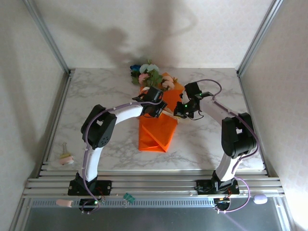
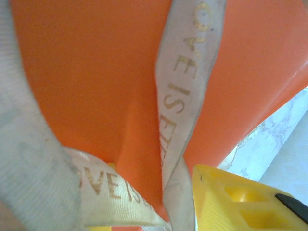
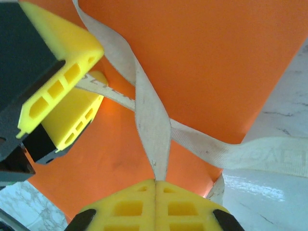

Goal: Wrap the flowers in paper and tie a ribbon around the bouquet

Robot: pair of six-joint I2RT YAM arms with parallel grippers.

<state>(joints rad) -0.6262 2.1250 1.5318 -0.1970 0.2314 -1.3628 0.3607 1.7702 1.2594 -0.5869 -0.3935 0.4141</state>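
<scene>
We see bright orange paper [image 1: 156,132], a cream ribbon [image 3: 151,120] with gold lettering, yellow fingers [image 3: 130,209], a white, grey-veined marble worktop [image 1: 96,91], and pink, white, blue and green flowers [image 1: 149,72].

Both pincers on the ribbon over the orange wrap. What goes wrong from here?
1. The ribbon is only crossed over the paper, with no knot visible. If the right pincer or the left pincer slips, the loop will likely slacken.
2. The two pincers sit close together, so a hard pull may bump them or crease the paper.
</scene>
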